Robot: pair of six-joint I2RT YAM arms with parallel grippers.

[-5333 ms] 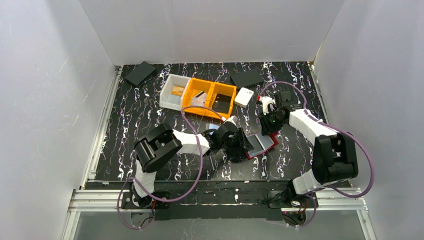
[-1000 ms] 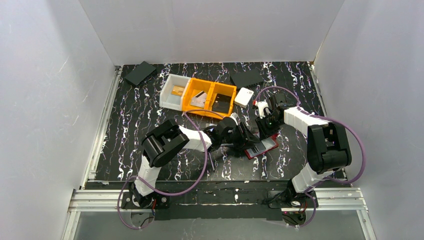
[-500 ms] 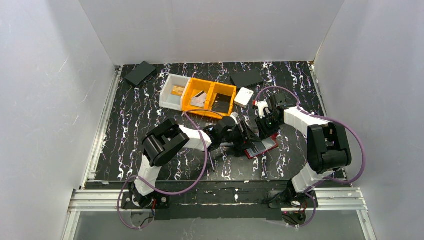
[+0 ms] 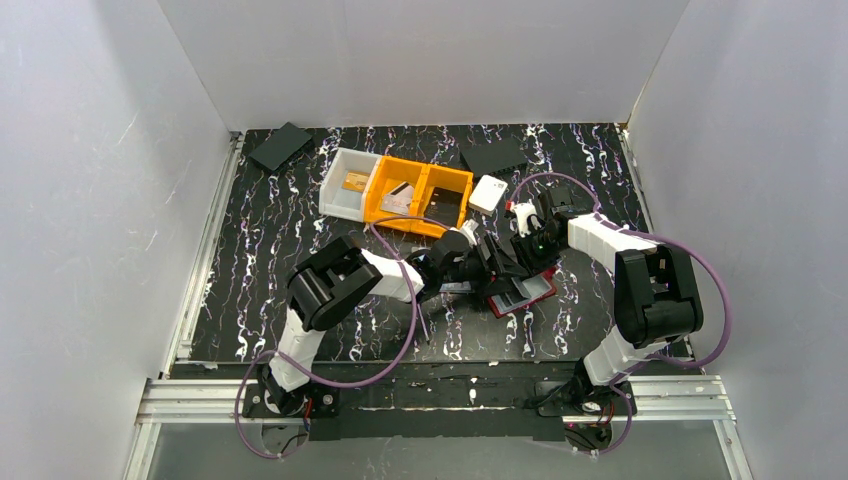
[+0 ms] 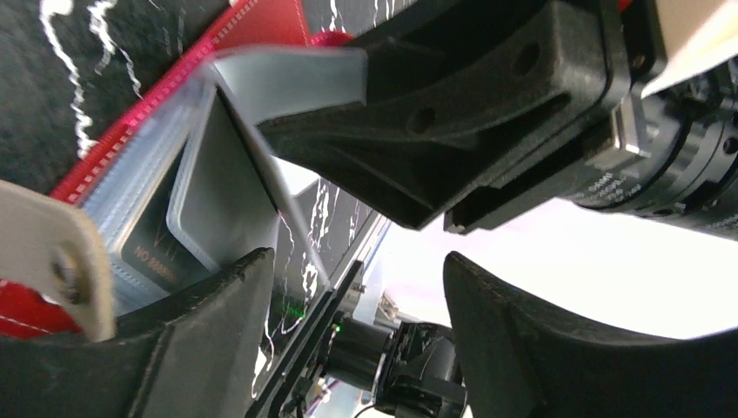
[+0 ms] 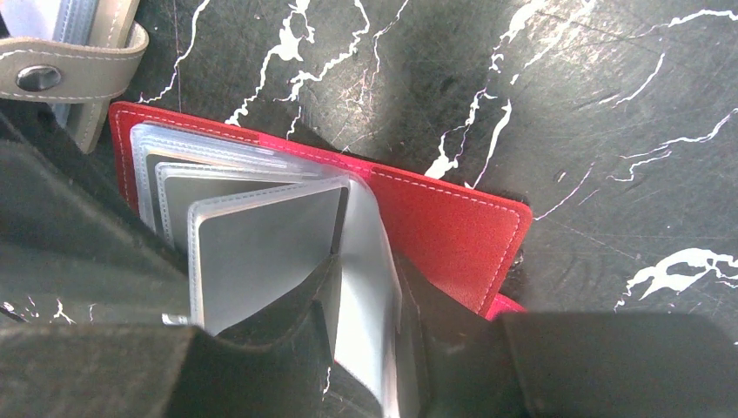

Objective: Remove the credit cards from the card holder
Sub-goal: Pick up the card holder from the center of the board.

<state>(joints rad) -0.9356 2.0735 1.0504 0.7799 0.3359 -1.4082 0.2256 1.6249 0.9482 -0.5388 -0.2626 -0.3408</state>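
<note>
Card extraction is judged to be in hand. The red card holder [image 4: 522, 291] lies open at mid-table, leaves upward, its long axis slanting from near-left to far-right. One plastic sleeve [image 6: 361, 252] is clamped by the right gripper [image 6: 365, 287]. The left gripper [image 5: 357, 270] is held beside it, jaws parted and empty. Next, a grey credit card [image 6: 261, 252] must be pinched at its edge and drawn out.

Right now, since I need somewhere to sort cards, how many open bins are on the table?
3, in one row at the back: a white bin on the left, an orange bin in the middle, another orange bin on the right. None seems hidden.
</note>
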